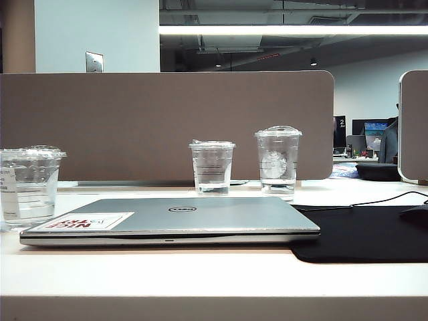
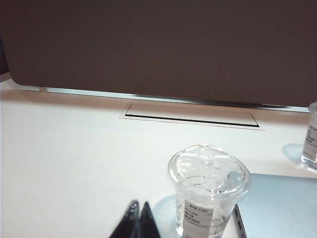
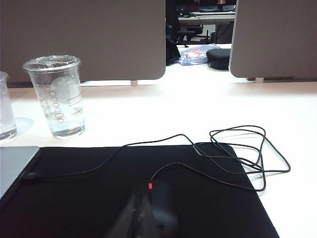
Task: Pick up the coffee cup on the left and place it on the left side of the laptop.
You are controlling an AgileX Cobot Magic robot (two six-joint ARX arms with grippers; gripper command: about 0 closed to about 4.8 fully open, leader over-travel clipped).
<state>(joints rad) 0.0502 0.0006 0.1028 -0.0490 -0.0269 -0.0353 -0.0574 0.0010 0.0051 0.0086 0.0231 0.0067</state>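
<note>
The coffee cup [image 1: 30,184] is a short clear lidded cup with a white label. It stands upright on the table just beyond the left edge of the closed silver laptop [image 1: 200,215]. In the left wrist view the coffee cup [image 2: 208,193] stands beside the laptop's corner [image 2: 282,208]. My left gripper [image 2: 138,204] is shut and empty, a little to the side of the cup and apart from it. My right gripper [image 3: 137,198] is shut and empty, well above the black mouse pad [image 3: 99,198]. Neither gripper shows in the exterior view.
Behind the laptop stand a mid-height clear cup [image 1: 212,167] and a taller dome-lidded cup [image 1: 277,160]. A black mouse [image 3: 163,208] with a looped cable [image 3: 237,148] lies on the pad, below my right gripper. A brown partition [image 1: 167,124] closes the back of the table.
</note>
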